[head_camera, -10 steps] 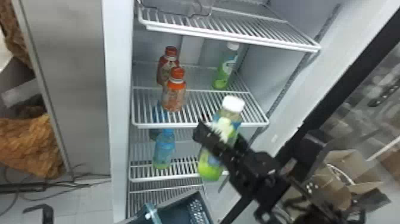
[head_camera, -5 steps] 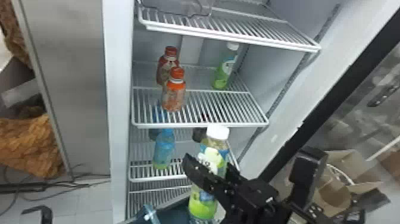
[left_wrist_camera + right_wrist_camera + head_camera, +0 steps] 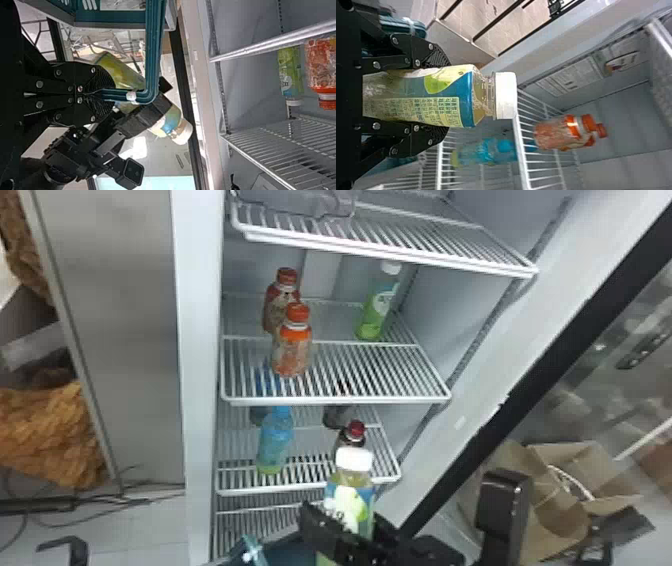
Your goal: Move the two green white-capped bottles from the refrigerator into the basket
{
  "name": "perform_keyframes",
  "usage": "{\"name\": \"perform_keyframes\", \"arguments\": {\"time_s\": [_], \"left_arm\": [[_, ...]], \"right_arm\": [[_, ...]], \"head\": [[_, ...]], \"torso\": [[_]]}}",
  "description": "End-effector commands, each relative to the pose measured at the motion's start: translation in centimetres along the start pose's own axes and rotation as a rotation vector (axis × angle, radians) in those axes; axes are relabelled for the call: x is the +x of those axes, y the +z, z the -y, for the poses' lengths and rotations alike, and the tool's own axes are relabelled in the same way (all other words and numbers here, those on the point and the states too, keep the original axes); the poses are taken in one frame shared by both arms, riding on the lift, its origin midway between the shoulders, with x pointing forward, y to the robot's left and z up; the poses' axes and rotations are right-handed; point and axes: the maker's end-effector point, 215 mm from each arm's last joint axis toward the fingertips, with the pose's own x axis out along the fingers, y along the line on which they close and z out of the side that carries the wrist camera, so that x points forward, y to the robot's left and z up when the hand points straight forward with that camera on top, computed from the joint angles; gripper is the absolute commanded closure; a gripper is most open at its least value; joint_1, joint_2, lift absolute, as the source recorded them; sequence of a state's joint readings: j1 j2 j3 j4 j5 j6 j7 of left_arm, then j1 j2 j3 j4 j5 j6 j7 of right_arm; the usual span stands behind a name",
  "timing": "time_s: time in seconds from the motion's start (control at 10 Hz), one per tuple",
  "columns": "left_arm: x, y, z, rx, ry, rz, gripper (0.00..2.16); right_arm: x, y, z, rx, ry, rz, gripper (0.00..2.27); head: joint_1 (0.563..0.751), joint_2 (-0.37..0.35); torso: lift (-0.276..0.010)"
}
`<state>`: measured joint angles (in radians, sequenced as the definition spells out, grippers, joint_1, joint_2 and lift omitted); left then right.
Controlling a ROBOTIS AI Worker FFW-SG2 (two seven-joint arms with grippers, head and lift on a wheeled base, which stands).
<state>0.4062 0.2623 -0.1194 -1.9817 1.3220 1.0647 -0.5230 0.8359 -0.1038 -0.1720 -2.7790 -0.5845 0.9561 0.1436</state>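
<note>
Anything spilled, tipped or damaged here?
Nothing stands out: the green bottle in the right tool has its white cap on, and the other green bottle stands upright on its shelf, with no spill visible.

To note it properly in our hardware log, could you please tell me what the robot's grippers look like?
The left gripper and right gripper look alike: black, with round silvery screws and finely ridged inner pads. The right arm is black too, carrying a boxy black module with rounded corners.
</note>
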Motion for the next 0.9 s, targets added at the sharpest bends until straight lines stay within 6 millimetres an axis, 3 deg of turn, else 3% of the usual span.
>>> {"name": "perform_keyframes", "arguments": {"time_s": [0.0, 0.8], "left_arm": [[0.0, -0.1, 0.0, -0.001, 0.0, -0.001, 1.21], [0.0, -0.1, -0.1, -0.003, 0.001, 0.0, 1.21]], "right_arm": [[0.2, -1.7, -0.6, 0.067, 0.019, -0.029, 1.05], [0.4, -5.8, -2.2, 0.226, 0.017, -0.088, 1.05]], "head": [[0.695, -0.35], [0.695, -0.331]], "torso": [[-0.004], [-0.004]]}}
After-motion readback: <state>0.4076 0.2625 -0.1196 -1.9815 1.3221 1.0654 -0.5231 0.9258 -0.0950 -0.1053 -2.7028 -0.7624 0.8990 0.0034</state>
